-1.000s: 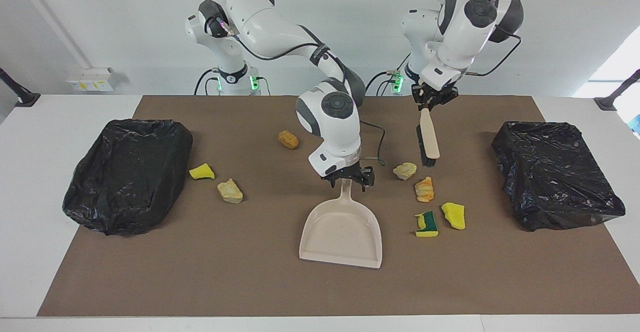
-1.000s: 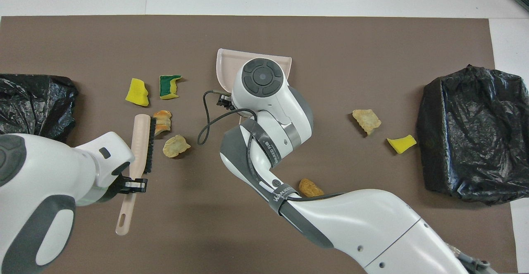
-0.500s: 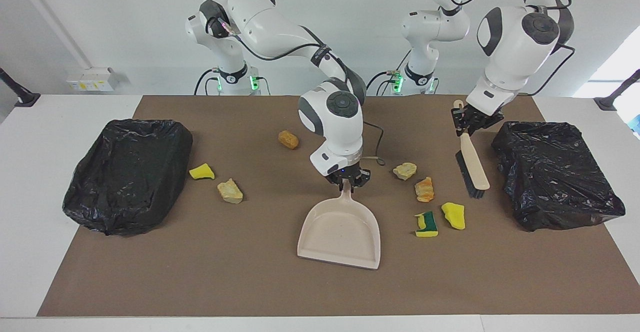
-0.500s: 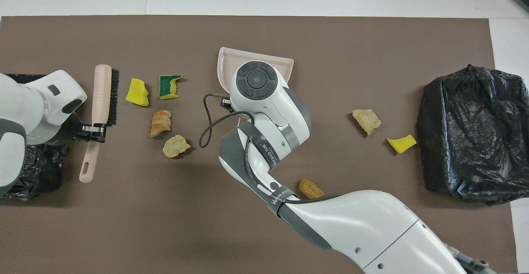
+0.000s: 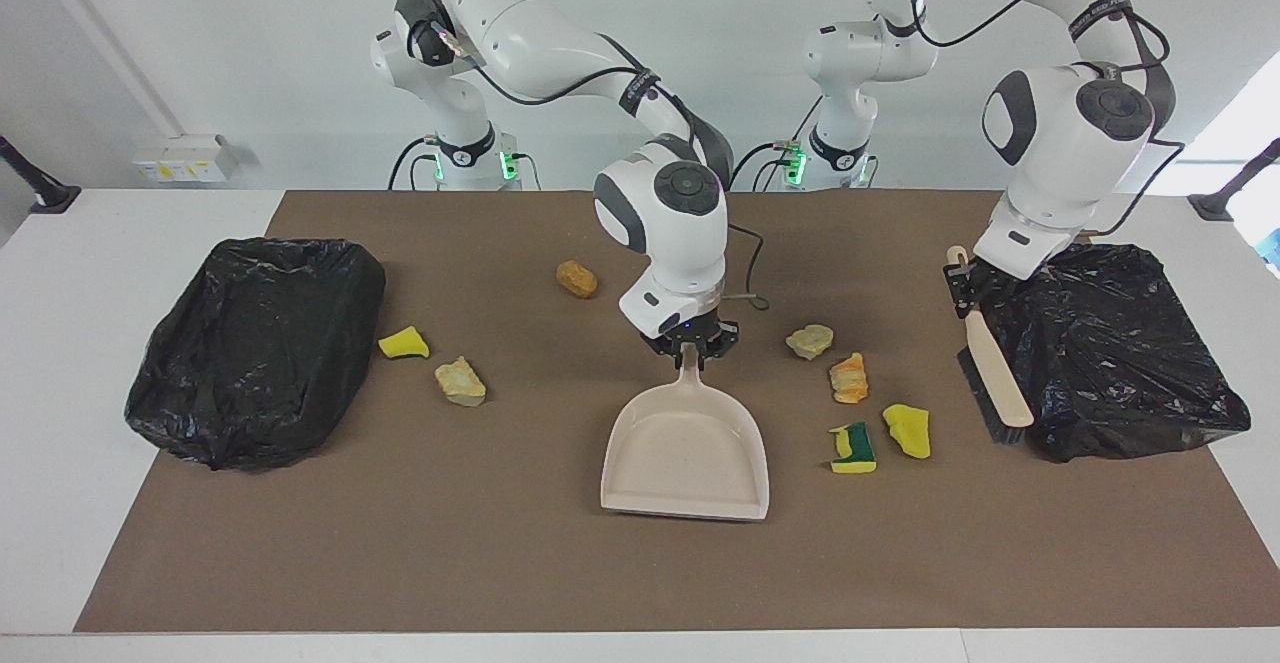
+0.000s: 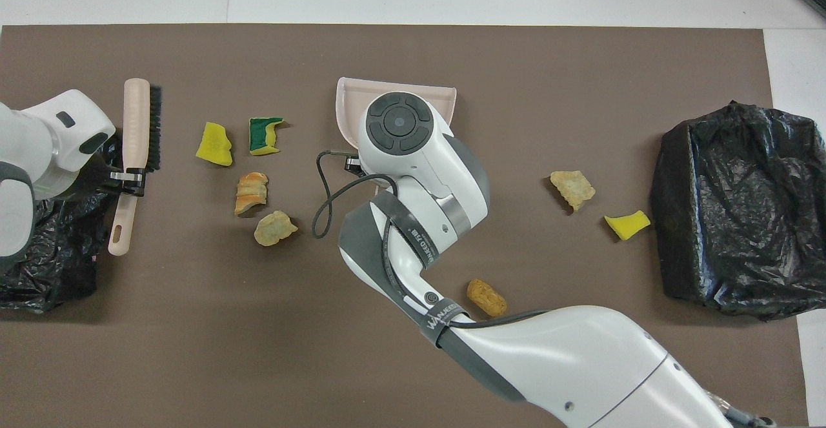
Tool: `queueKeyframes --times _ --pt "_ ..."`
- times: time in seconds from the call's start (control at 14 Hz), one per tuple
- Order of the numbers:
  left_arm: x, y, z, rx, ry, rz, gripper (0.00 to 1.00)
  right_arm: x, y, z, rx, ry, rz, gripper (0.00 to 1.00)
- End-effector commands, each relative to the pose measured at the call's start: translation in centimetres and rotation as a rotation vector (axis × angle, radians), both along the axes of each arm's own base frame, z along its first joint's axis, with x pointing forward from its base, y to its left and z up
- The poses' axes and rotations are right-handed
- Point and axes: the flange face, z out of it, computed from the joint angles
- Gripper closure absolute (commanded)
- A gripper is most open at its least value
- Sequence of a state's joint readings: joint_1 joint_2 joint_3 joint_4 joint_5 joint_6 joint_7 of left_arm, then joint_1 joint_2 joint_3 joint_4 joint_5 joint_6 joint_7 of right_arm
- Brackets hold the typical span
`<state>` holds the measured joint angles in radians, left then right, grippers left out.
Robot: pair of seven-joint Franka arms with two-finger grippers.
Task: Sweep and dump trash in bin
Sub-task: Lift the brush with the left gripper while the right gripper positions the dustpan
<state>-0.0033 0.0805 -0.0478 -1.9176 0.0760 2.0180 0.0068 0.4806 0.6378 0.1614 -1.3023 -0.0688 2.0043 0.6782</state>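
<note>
Beige dustpan point(image 5: 686, 448) is gripped by the handle in the right hand point(image 5: 689, 348), mouth flat on the table point(image 5: 500, 563); the brush point(image 5: 990, 373) is clamped in the left hand point(image 5: 962, 278), poised beside the trash point(image 5: 848, 379) for sweeping.

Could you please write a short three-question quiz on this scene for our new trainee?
1. True or false: the left gripper holds the dustpan.
2. How many scraps lie between the dustpan and the brush? A: three. B: four. C: five.
3. Fill in: the right gripper is shut on the dustpan's ____.

Key:
1. False; it holds the brush.
2. B.
3. Handle.
</note>
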Motion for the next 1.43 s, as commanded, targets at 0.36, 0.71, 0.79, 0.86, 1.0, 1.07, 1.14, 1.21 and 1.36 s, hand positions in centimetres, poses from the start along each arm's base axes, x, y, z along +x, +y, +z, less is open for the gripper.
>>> queueKeyframes --times 0.36,0.71,0.79,0.86,1.0,1.07,1.14,1.21,1.36 --pt "2.6 2.4 -4.1 0.002 -0.047 0.087 1.00 0.7 -5.8 1.9 -0.062 0.043 0.564 1.00" --pt "1.7 0.4 -7.2 -0.012 -0.028 0.159 1.00 0.8 -10.8 3.1 -0.073 0.063 0.970 1.00" --pt "1.2 -0.7 -7.6 -0.011 -0.017 0.140 1.00 0.7 -11.1 2.9 -0.074 0.077 1.033 1.00" --pt "0.5 -2.1 -7.6 -0.010 -0.008 0.118 1.00 0.6 -11.2 2.8 -0.086 0.081 1.105 1.00" --pt "-0.7 -3.8 -8.0 -0.005 0.012 0.085 1.00 0.1 -12.1 2.5 -0.086 0.112 1.213 1.00" --pt "-0.9 -4.9 -8.0 -0.005 0.018 0.069 1.00 0.0 -13.0 1.9 -0.087 0.127 1.244 1.00" --pt "-1.2 -5.8 -8.1 -0.005 0.029 0.055 1.00 0.0 -13.4 1.4 -0.107 0.136 1.277 1.00" --pt "-1.5 -6.7 -8.0 -0.013 0.044 0.048 1.00 0.1 -13.7 1.3 -0.130 0.143 1.296 1.00" --pt "-2.3 -8.5 -8.1 -0.015 0.073 0.021 1.00 0.2 -13.8 0.7 -0.156 0.152 1.344 1.00"
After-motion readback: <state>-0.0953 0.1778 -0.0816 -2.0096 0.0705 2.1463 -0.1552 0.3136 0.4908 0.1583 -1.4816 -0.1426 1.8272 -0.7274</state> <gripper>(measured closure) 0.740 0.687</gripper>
